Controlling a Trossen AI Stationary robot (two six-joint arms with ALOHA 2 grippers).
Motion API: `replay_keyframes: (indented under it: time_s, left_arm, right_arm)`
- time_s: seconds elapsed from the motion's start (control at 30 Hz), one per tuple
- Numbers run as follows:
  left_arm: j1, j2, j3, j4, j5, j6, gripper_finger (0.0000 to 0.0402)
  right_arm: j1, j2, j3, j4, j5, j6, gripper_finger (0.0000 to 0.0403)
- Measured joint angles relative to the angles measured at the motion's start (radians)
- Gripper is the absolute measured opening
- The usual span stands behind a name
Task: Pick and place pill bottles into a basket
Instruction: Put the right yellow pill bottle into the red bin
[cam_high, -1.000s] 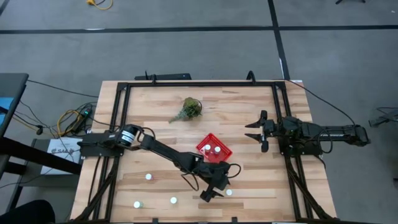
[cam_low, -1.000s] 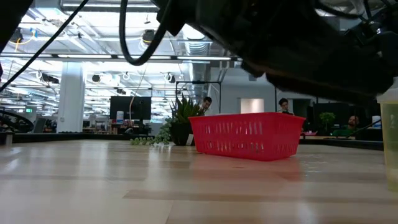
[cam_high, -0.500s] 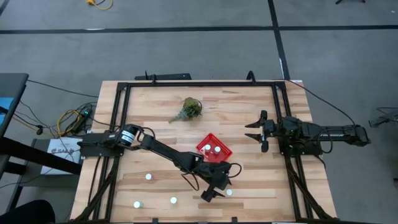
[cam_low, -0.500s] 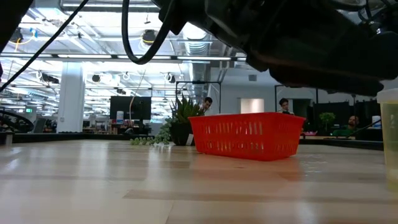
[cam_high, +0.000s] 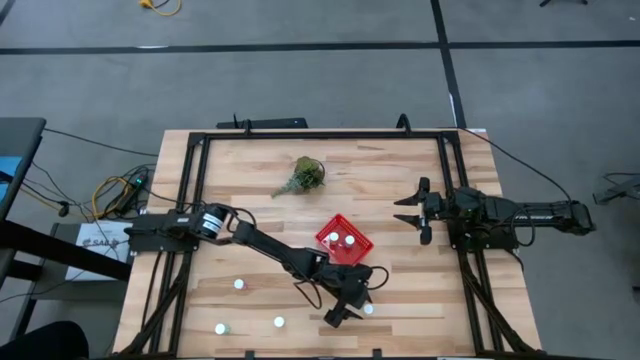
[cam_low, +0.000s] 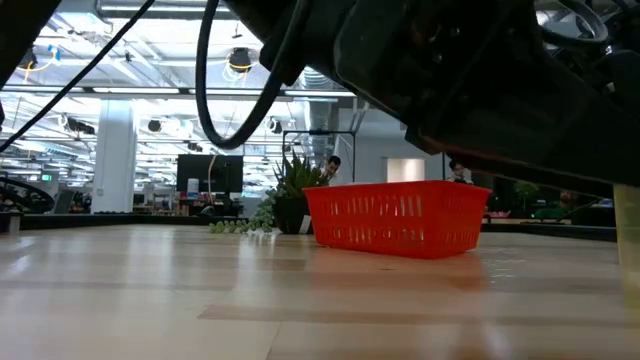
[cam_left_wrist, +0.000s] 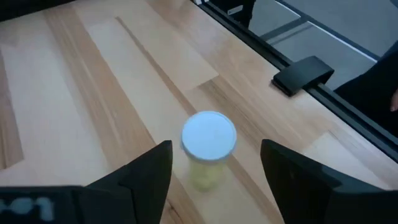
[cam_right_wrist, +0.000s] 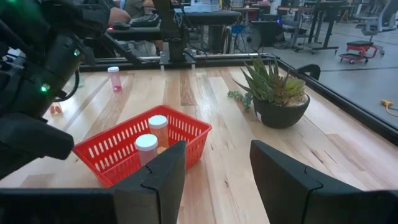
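High view: left tool (cam_high: 350, 311) low centre, fingers apart around a white-capped pill bottle (cam_high: 368, 310); red basket (cam_high: 344, 239) mid-frame w/ two bottles; three more caps lower left. Right tool (cam_high: 415, 210) mid-right, released. Left wrist view: bottle (cam_left_wrist: 208, 148) upright, long axis vertical, between fingers, ungripped.
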Motion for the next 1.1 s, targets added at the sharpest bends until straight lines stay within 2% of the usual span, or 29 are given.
replay_keyframes:
  time_s: [0.33,0.83,1.1]
  left_arm:
    - [0.008,0.001,0.000,0.047,-0.010,0.003,0.0218]
    - [0.011,0.001,0.000,0.059,-0.006,-0.007,0.0108]
    - [0.050,-0.008,0.000,0.045,-0.002,-0.037,0.0117]
  right_arm:
    - [0.000,0.000,0.000,0.000,0.000,0.000,0.0173]
    - [0.000,0.000,0.000,0.000,0.000,0.000,0.0173]
    - [0.000,0.000,0.000,0.000,0.000,0.000,0.0173]
